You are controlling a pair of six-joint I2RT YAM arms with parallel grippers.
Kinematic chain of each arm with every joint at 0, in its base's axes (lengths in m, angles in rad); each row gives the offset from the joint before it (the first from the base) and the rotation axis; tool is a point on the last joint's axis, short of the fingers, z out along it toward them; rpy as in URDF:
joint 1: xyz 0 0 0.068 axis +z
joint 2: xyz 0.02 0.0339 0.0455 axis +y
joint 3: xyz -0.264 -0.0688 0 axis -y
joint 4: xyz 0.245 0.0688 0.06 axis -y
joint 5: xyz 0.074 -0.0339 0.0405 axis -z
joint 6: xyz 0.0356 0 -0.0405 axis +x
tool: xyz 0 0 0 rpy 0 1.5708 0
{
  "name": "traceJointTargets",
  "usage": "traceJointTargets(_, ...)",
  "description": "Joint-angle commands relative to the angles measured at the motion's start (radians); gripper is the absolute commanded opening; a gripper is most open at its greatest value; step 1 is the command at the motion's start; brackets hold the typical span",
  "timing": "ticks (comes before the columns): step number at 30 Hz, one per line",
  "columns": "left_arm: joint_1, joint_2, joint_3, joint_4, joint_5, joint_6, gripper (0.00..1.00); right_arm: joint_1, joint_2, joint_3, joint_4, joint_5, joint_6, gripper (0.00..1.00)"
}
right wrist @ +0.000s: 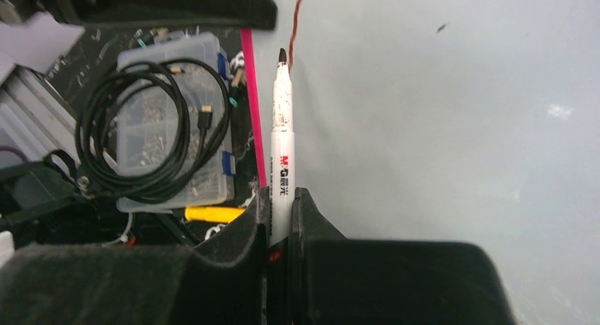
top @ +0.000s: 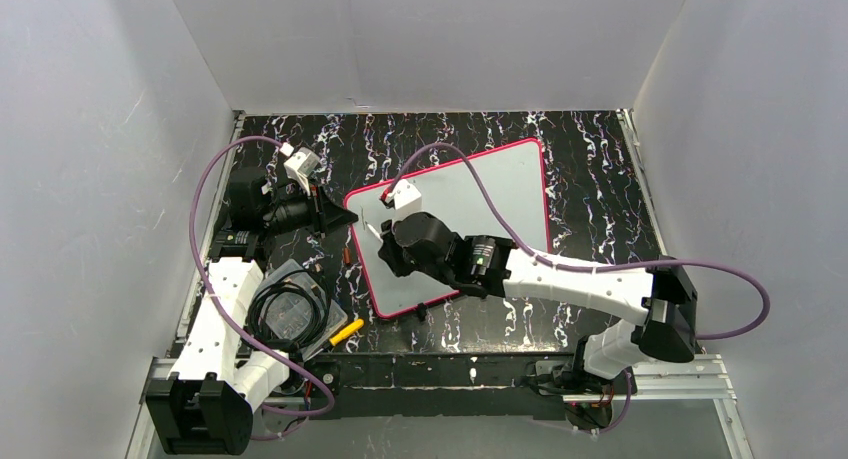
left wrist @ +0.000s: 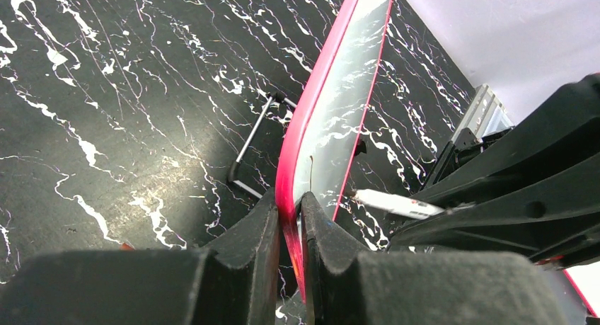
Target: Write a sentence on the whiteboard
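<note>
So, where does the whiteboard (top: 515, 179) sit right now?

You have it near the middle of the black marbled worktop (top: 590, 179), turned askew. Your left fingers (left wrist: 272, 219) are clamped on its pink frame at the left corner, with the edge wedged between them.

And the pen?

Your right fingers (right wrist: 262, 206) are closed on a white marker (right wrist: 283, 127). Its dark tip is at the board's face, close to the left edge, but I cannot tell whether it touches. Of the sentence you get only one thin reddish-brown stroke (right wrist: 297, 20) running away from the tip, and no letters can be read.

What crowds you?

Mostly your own arms. From above, your right arm lies across the near half of the board and hides that part of the face. Its purple cable (top: 487, 199) arcs over the rest. Your left fingers sit just beside the marker tip. Off the board's near-left edge you have a clear parts box (right wrist: 159, 127) with a coiled black cable (right wrist: 86, 130) on its lid and a yellow tool (right wrist: 212, 214) beside it. A bent wire bracket (left wrist: 251, 148) sits underneath the board.
</note>
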Motion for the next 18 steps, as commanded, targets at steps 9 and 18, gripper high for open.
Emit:
traceJointTargets(9,-0.014,-0.021,-0.011,-0.026,-0.006,0.052,0.0,0.004,0.019,0.083,0.11,0.113,-0.081,0.01)
traceJointTargets(18,-0.016,-0.021,-0.012,-0.026,-0.005,0.054,0.0,0.003,0.054,0.116,0.105,0.128,-0.095,0.01)
